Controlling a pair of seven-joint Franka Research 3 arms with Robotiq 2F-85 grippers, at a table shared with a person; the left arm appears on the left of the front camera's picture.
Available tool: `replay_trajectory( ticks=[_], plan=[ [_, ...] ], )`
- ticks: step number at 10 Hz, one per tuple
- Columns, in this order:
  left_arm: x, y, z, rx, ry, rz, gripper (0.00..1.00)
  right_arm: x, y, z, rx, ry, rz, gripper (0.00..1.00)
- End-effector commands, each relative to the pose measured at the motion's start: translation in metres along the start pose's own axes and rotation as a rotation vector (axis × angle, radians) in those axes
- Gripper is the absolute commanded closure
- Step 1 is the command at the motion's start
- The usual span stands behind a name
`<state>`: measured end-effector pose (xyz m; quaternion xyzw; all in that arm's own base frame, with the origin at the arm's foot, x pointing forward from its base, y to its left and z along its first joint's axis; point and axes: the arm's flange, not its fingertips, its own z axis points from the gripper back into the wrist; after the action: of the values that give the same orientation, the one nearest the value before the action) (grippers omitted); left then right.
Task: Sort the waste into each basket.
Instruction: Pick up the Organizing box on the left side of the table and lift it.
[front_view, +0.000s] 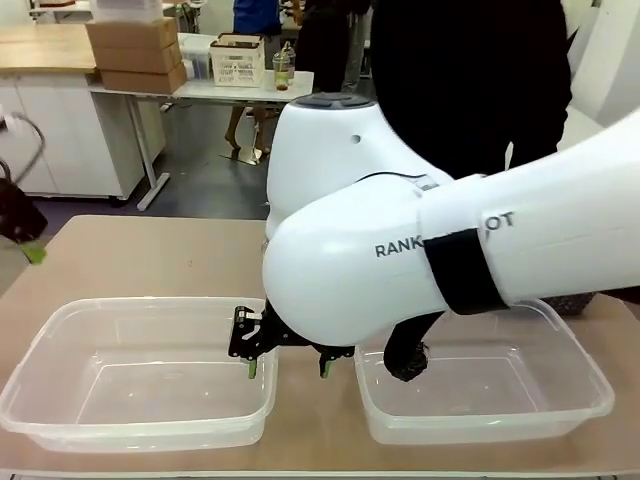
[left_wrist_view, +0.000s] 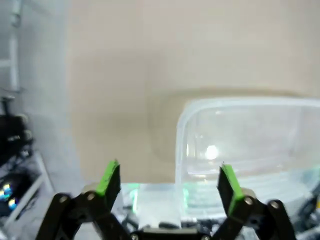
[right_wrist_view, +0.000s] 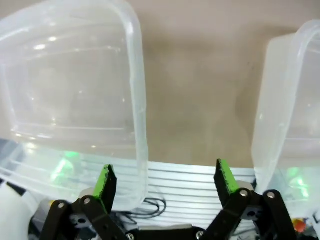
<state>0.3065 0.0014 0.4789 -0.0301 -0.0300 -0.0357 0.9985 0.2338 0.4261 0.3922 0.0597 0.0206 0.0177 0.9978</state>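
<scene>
1. The right tool (front_view: 288, 370) hangs released, its pads spread with nothing between them. It sits low over the strip of surface (front_view: 150, 255) that separates the left clear tub (front_view: 140, 425) from the right clear tub (front_view: 480, 420).
2. The tubs stand side by side but apart, near the robot's edge, likely so either arm can drop into one. Both look bare inside, so the sorting seems barely begun.
3. The left tool (left_wrist_view: 170, 180) is likewise released and empty. It is held off beyond the left clear tub's outer end, probably to keep the middle free.
</scene>
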Motion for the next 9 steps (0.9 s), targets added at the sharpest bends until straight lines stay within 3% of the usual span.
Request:
replay_trajectory(
  ticks=[1,2,3,4,5,6,9],
  plan=[
    [-0.061,-0.004,-0.09,0.003,0.177,-0.078,0.0,0.002,0.002,0.004,0.025,-0.041,-0.045,0.0],
    [-0.061,-0.004,-0.087,-0.043,0.305,-0.127,0.0,0.002,0.002,0.006,0.034,-0.066,-0.038,0.0],
    [0.003,-0.006,-0.024,-0.011,0.107,-0.029,0.0,0.005,-0.002,0.001,0.009,-0.001,-0.012,0.0],
    [0.003,-0.006,-0.024,-0.011,0.107,-0.029,0.0,0.005,-0.002,0.001,0.009,-0.001,-0.012,0.0],
    [0.0,-0.012,-0.047,-0.033,0.229,-0.073,0.0,0.005,-0.002,0.001,0.009,-0.001,-0.012,0.0],
    [0.008,-0.011,-0.061,0.045,0.226,0.006,0.0,0.005,-0.002,0.001,0.009,-0.001,-0.012,0.0],
    [-0.005,0.003,-0.138,0.0,0.335,0.117,0.0,0.005,-0.002,0.001,0.009,-0.001,-0.012,0.0]
  ],
)
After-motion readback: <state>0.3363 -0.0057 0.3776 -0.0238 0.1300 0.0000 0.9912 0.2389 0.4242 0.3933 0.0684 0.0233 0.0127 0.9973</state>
